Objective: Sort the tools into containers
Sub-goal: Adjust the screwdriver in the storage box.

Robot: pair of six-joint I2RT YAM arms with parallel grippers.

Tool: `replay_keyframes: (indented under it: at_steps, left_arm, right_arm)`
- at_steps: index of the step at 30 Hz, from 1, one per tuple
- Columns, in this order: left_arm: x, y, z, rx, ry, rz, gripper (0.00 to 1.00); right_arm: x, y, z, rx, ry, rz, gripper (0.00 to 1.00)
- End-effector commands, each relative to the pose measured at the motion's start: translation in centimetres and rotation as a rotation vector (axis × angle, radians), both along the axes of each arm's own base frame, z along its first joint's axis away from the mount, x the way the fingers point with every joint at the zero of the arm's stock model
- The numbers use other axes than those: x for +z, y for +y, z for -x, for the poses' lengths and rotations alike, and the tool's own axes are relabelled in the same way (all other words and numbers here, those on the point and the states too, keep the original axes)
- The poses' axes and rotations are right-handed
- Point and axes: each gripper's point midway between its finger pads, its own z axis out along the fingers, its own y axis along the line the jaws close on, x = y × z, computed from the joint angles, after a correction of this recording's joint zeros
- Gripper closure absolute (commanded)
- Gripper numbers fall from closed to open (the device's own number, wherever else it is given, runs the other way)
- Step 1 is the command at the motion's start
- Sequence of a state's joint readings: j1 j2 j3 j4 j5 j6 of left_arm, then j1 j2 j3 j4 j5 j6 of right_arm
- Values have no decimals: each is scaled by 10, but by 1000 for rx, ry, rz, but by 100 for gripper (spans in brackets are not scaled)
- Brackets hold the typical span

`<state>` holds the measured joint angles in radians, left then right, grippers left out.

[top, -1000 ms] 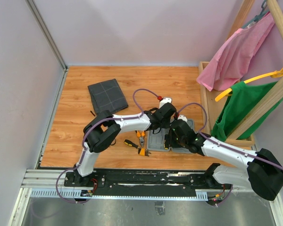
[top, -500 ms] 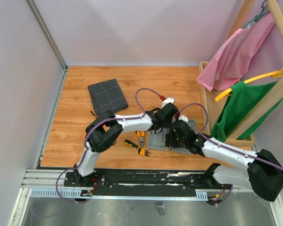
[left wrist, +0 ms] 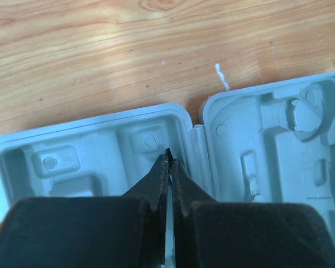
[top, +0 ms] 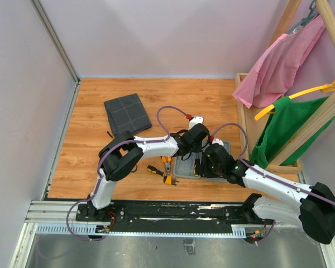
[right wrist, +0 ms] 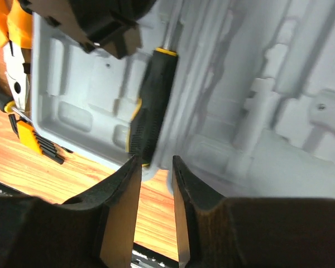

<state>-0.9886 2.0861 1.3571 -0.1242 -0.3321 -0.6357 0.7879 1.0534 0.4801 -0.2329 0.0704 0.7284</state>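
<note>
The right gripper (right wrist: 155,162) has its two fingers parted by a narrow gap with nothing between them. Just beyond its fingertips a black-and-yellow-handled screwdriver (right wrist: 152,106) lies inside the flat light-grey hard plastic case (right wrist: 72,100), along the ridge by the hinge; whether its butt end touches a fingertip cannot be told.

The left gripper (left wrist: 169,157) hangs over the same open case with its fingers pressed together. It holds the screwdriver by the tip end of its shaft and sits above the moulded half just beside the hinge.

Outside the case's left edge, on the wooden tabletop (top: 89,151), lie the orange-and-black-handled pliers (top: 166,162), a second black-and-yellow screwdriver (top: 154,170) and a small orange bit holder (top: 169,180). The dark grey square fabric pouch (top: 127,113) with grid lines lies well apart, toward the far left.
</note>
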Motion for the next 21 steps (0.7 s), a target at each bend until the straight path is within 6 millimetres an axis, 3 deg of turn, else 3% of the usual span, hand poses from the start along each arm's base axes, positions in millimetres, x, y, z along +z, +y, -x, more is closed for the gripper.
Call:
replay_keyframes:
  at_steps: [1,10,16,21]
  left_arm:
    - [-98,170,90,-10,359,-686,99]
    - [-48,127,63,1,246,-491,97]
    - [-4,78,50,-62,185,-270,86]
    - [32,49,36,-99,123,-159,76]
  right_arm:
    - [-4,-6,12,44,39,64,70]
    - [14,-2,1,9,-38,6,68]
    - [19,-3,0,8,-54,-6,66]
    - [19,-4,0,5,-58,-7,65]
